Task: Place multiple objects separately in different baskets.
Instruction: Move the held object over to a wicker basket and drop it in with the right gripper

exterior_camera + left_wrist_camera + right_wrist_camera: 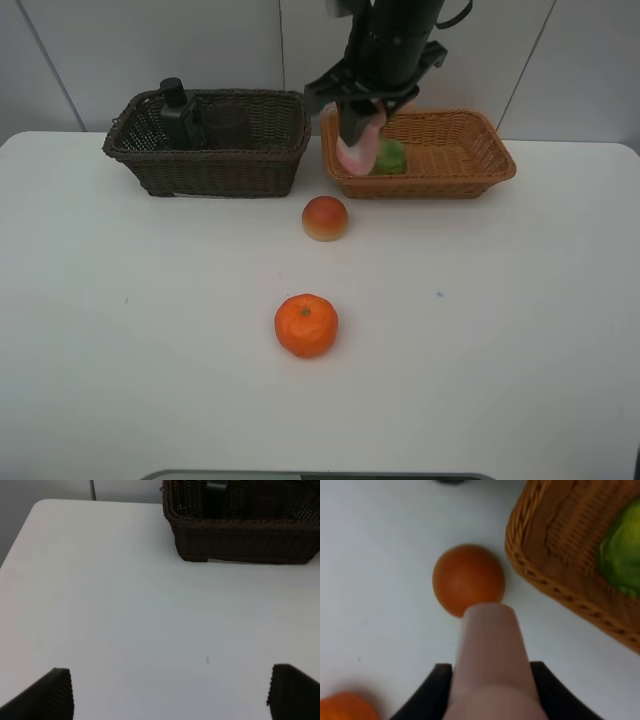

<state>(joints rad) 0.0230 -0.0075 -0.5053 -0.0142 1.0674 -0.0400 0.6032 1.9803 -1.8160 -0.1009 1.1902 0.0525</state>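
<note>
The right pincer (492,682) is clamped on the pink bottle (357,142), held in the air by the left rim of the tan basket (455,182), where a lime (391,157) lies. The left pincer (170,692) gapes wide, holding nothing, above the counter (480,330) near the dark basket (215,172). The arm hides the bottle's upper end. The peach (325,218) and the orange (306,325) lie on the counter.
</note>
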